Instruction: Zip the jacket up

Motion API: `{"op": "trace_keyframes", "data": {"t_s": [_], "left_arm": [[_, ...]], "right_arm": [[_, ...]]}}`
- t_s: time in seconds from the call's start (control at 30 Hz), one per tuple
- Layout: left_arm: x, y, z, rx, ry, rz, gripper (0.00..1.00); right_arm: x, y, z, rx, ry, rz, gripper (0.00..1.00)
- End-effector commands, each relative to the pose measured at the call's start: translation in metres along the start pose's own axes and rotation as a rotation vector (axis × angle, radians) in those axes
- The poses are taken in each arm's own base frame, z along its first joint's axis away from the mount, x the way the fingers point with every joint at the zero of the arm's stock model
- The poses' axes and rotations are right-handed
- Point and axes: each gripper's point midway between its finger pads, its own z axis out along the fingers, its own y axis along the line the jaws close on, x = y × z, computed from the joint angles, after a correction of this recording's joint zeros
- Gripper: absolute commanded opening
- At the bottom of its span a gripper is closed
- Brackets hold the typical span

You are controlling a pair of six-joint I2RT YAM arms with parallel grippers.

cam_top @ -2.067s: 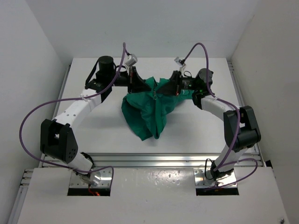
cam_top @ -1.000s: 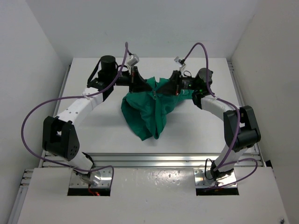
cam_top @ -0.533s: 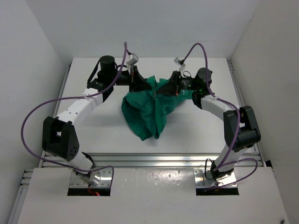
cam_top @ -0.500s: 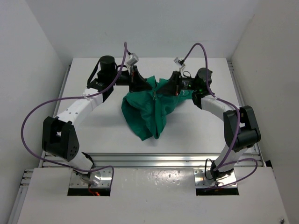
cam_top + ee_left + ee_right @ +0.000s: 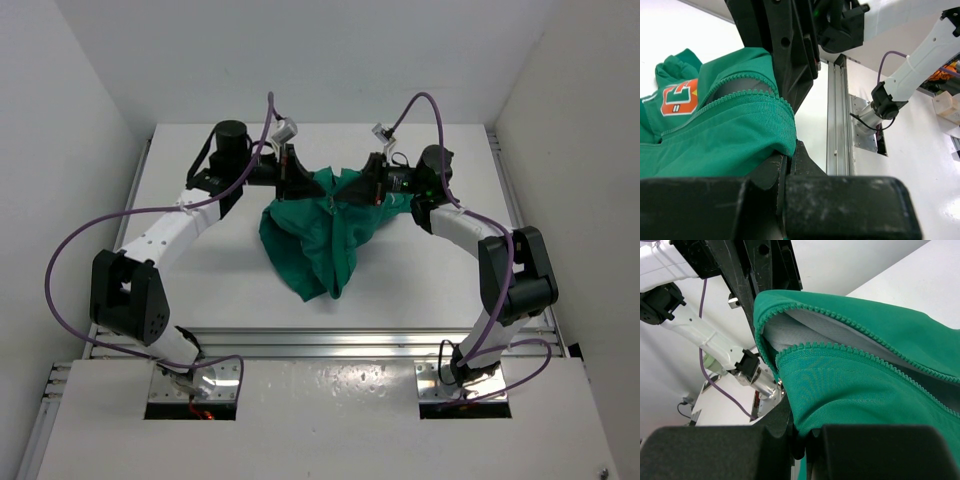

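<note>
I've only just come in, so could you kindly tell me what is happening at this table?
Two robot arms are working on a small green jacket at the far side of the table. The left tool and the right tool are each shut on an upper edge of it, holding that part up between them. The zipper teeth lie apart with grey lining showing, so it is not yet zipped.

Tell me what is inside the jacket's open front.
Between the two unjoined rows of zipper teeth, the jacket shows only its pale grey lining. Anything deeper inside is hidden by the folded green fabric.
</note>
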Motion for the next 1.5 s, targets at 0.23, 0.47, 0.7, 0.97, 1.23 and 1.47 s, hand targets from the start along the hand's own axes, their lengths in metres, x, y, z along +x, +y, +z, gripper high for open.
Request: {"op": "trace_keyframes", "data": {"t_s": [0.23,0.47,0.7,0.97,1.23,1.47], "left_arm": [[-0.018,-0.006,0.008,-0.014,-0.007,0.06,0.0],[-0.022,-0.003,0.008,-0.034,-0.014,0.059,0.0],[-0.02,0.001,0.009,-0.044,-0.012,0.042,0.0],[-0.018,-0.002,0.009,-0.025,-0.004,0.045,0.0],[-0.001,0.005,0.009,-0.042,0.035,0.026,0.0],[0.006,0.023,0.005,-0.172,0.057,0.051,0.0]], "right_arm": [[-0.022,0.014,0.004,-0.028,-0.035,-0.118,0.0],[-0.019,0.017,0.004,-0.036,-0.029,-0.125,0.0],[-0.018,0.019,0.004,-0.041,-0.025,-0.129,0.0],[-0.024,0.016,0.006,-0.015,-0.049,-0.119,0.0],[-0.045,0.014,0.008,0.031,-0.118,-0.104,0.0],[-0.054,0.025,0.009,0.009,-0.143,-0.094,0.0]]}}
